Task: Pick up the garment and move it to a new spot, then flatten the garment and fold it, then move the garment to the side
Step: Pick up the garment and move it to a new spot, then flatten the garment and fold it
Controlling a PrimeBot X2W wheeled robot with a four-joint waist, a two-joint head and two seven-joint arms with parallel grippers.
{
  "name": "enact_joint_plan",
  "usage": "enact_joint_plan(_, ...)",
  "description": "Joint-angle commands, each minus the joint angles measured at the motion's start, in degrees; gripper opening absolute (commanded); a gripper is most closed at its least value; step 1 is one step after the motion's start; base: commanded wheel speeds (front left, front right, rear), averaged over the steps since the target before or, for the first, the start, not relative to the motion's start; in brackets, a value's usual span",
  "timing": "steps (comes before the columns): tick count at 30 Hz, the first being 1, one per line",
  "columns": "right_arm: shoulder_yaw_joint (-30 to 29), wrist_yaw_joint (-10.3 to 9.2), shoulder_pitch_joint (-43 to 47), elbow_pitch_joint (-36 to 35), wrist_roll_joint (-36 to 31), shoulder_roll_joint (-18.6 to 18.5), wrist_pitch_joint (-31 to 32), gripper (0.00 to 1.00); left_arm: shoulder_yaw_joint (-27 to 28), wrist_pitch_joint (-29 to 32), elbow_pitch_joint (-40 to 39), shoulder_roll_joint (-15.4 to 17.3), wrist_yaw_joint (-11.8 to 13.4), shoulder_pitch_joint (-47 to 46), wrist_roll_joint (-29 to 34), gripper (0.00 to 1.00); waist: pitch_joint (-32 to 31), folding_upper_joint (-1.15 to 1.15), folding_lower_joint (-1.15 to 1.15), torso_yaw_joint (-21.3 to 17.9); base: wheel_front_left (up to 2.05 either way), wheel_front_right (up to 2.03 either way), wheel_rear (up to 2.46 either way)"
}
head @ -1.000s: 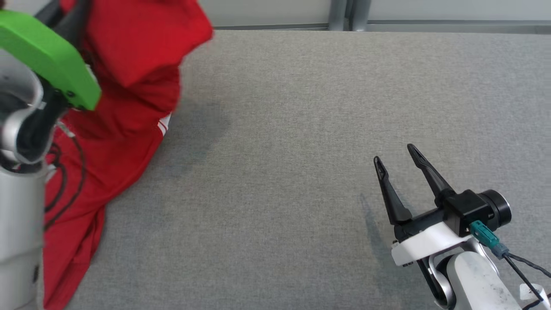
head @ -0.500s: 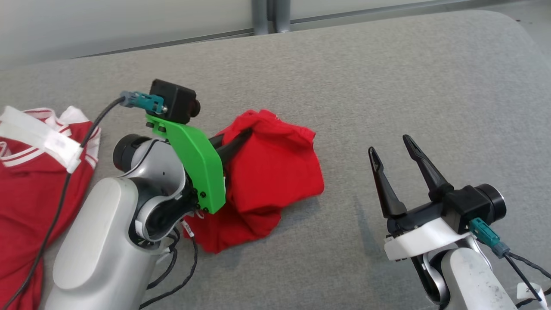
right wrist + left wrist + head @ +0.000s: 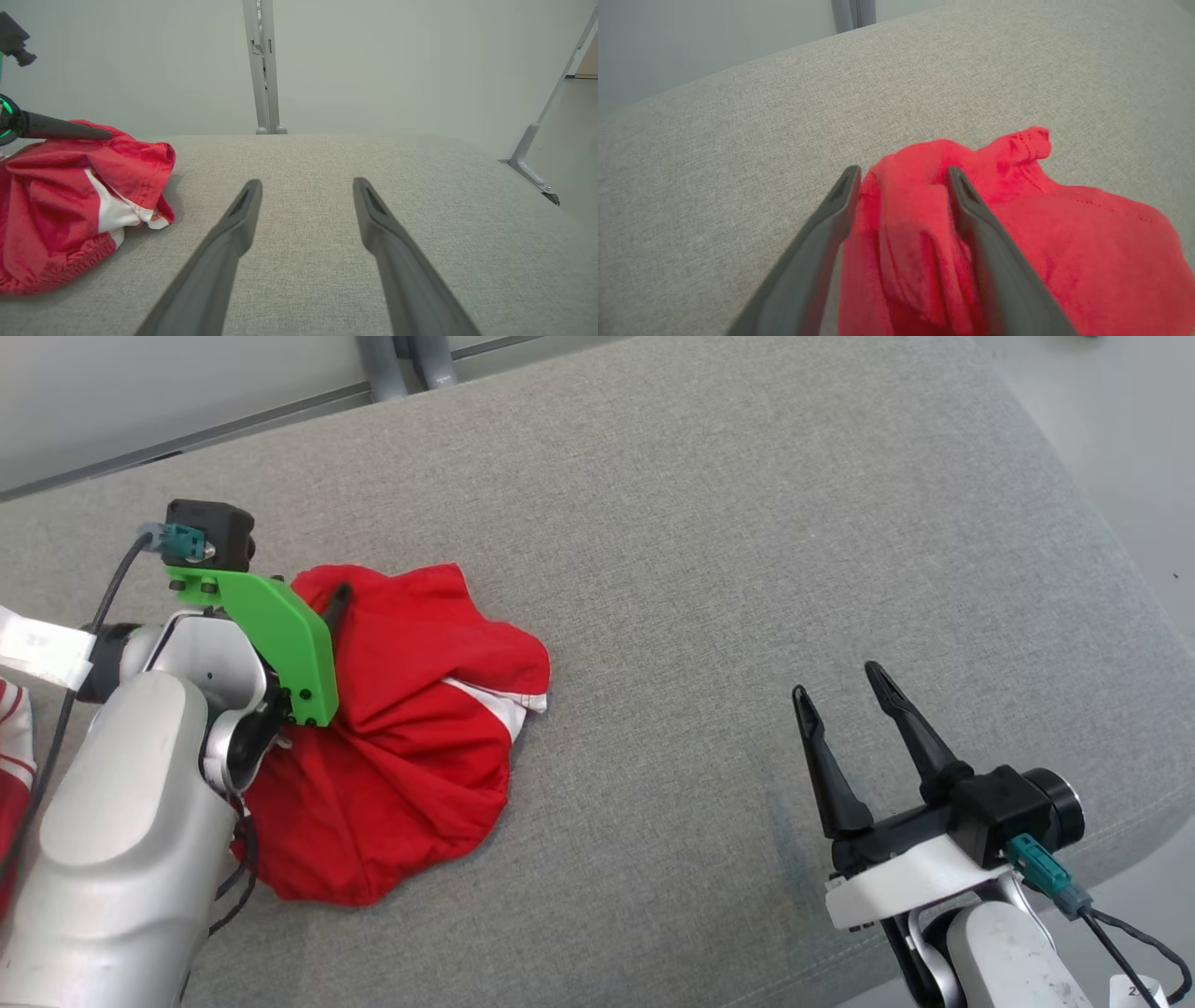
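The garment (image 3: pixel 411 747) is red with a white stripe and lies crumpled in a heap on the grey fabric table (image 3: pixel 709 541), left of centre. My left gripper (image 3: pixel 331 607) is down at the heap's far left edge, fingers apart. In the left wrist view a bunched fold of the garment (image 3: pixel 1064 233) lies between the spread fingers of my left gripper (image 3: pixel 903 175), loose rather than pinched. My right gripper (image 3: pixel 836 683) hovers open and empty over bare table at the lower right, well clear of the cloth. The right wrist view has the garment (image 3: pixel 56 210) at the left and the right gripper (image 3: pixel 306 184) open.
Another red garment with white trim (image 3: pixel 9 747) pokes in at the far left edge, near a white strip (image 3: pixel 37 644) on my left arm's cable. The table's rounded right edge (image 3: pixel 1120 616) drops to the floor. Grey metal posts (image 3: pixel 401 359) stand behind the table.
The head camera has swung right. My left gripper brought the garment down onto the table and its jaws have opened, so the cloth has slumped into a heap. The right gripper has stayed open.
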Motion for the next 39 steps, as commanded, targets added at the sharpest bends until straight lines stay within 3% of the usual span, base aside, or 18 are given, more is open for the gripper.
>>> enact_joint_plan(1,-0.1,-0.02,0.7,0.0,0.0,0.2,-0.2,1.00,0.0,-2.6,2.1,0.0,0.8,-1.2,1.2,1.00,0.9,0.41,0.00,-0.5,0.00,0.00,0.00)
enact_joint_plan(6,-0.4,-0.02,1.3,0.2,-0.4,0.2,-0.2,1.00,-0.5,-9.0,6.6,-1.2,0.5,-2.0,2.5,1.00,-0.3,0.41,0.00,1.8,0.00,0.00,0.00)
enact_joint_plan(11,-1.8,-0.02,3.0,-0.3,-0.9,-0.5,-0.2,1.00,0.7,-13.8,-0.3,-2.2,1.1,2.9,0.7,1.00,-2.9,0.41,0.00,5.1,0.00,0.00,0.00)
enact_joint_plan(18,-2.1,-0.02,4.6,-0.9,-0.9,-1.1,-0.2,1.00,3.4,-11.2,-13.2,0.7,4.6,14.1,-2.5,1.00,-4.2,0.41,0.00,7.3,0.00,0.00,0.00)
enact_joint_plan(24,-1.7,-0.02,4.5,-0.9,-0.8,-1.6,-0.2,1.00,6.9,-7.6,-18.1,3.8,7.4,23.5,-6.7,1.00,-3.8,0.41,0.00,8.3,0.00,0.00,0.00)
enact_joint_plan(28,-1.7,-0.02,4.3,-0.7,-0.6,-2.0,-0.2,1.00,7.9,-3.9,-18.5,4.0,6.1,27.1,-11.1,1.00,-3.3,0.41,0.00,8.7,0.00,0.00,0.00)
enact_joint_plan(36,-1.0,-0.02,2.8,-0.1,-0.4,-2.3,-0.2,1.00,8.4,0.7,-15.3,1.0,3.1,25.6,-19.0,1.00,-2.5,0.41,0.00,8.2,0.00,0.00,0.00)
enact_joint_plan(37,-1.1,-0.02,2.6,0.1,-0.3,-2.3,-0.2,1.00,8.1,1.3,-14.9,0.7,2.6,25.5,-19.6,0.75,-2.6,0.41,0.00,7.9,0.00,0.00,0.00)
enact_joint_plan(39,-1.5,-0.02,2.4,0.3,-0.2,-2.1,-0.2,1.00,7.9,1.9,-15.3,0.4,1.1,24.6,-20.8,0.00,-2.6,0.41,0.00,7.0,0.00,0.00,0.00)
